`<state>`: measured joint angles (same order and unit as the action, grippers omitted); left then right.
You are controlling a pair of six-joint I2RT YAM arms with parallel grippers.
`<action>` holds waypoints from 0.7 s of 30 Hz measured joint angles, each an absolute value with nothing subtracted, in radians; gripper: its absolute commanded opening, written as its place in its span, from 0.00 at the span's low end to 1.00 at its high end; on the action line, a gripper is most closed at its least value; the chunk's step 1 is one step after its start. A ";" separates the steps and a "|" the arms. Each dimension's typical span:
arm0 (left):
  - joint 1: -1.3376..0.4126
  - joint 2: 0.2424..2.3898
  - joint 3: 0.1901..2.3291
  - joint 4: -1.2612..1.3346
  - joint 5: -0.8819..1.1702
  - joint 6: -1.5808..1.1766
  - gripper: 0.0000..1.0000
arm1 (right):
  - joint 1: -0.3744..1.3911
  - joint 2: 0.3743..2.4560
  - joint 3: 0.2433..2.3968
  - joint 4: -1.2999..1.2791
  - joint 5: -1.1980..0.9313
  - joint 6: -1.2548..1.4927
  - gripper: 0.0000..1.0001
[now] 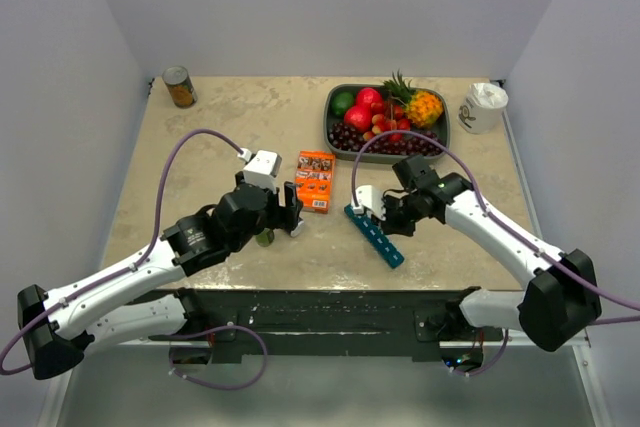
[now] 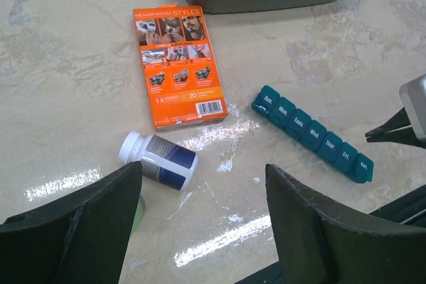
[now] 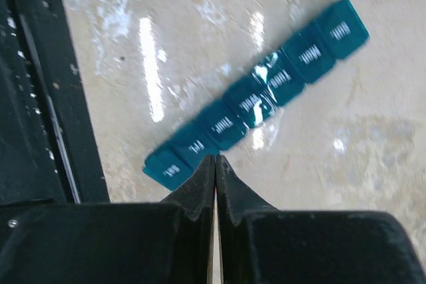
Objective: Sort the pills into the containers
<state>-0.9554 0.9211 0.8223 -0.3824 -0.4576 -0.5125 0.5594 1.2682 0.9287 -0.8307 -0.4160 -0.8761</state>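
The teal pill-organizer strip [image 1: 375,237] lies flat on the table near its front edge, all seven day lids closed; it also shows in the left wrist view [image 2: 313,133] and the right wrist view [image 3: 256,98]. My right gripper [image 3: 215,159] is shut and empty, its tips just above the edge of the "Fri" lid; in the top view it [image 1: 385,227] hangs over the strip. A white pill bottle [image 2: 160,159] with a blue label lies on its side. My left gripper [image 2: 206,231] is open and empty, high above the table. No loose pills show.
An orange box [image 1: 316,180] lies flat between the arms, also seen from the left wrist [image 2: 176,64]. A grey fruit tray [image 1: 329,119] stands at the back, with a tin can [image 1: 180,87] back left and a white cup [image 1: 483,107] back right. Something green [image 2: 136,212] sits behind my left finger.
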 measured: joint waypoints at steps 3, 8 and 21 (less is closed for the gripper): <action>-0.955 0.924 0.822 -0.381 -0.453 -0.512 0.79 | 0.513 1.250 0.912 -0.841 -0.405 -0.883 0.03; -0.955 0.945 0.821 -0.366 -0.434 -0.512 0.79 | 0.511 1.258 0.871 -0.846 -0.405 -0.883 0.03; -0.955 0.973 0.818 -0.345 -0.389 -0.512 0.79 | 0.510 1.434 0.813 -0.725 -0.417 -0.873 0.00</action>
<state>-0.9546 0.9733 0.8181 -0.3447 -0.3889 -0.5121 0.5102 1.4342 0.8135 -0.7250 -0.4168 -0.8726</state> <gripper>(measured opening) 0.788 0.011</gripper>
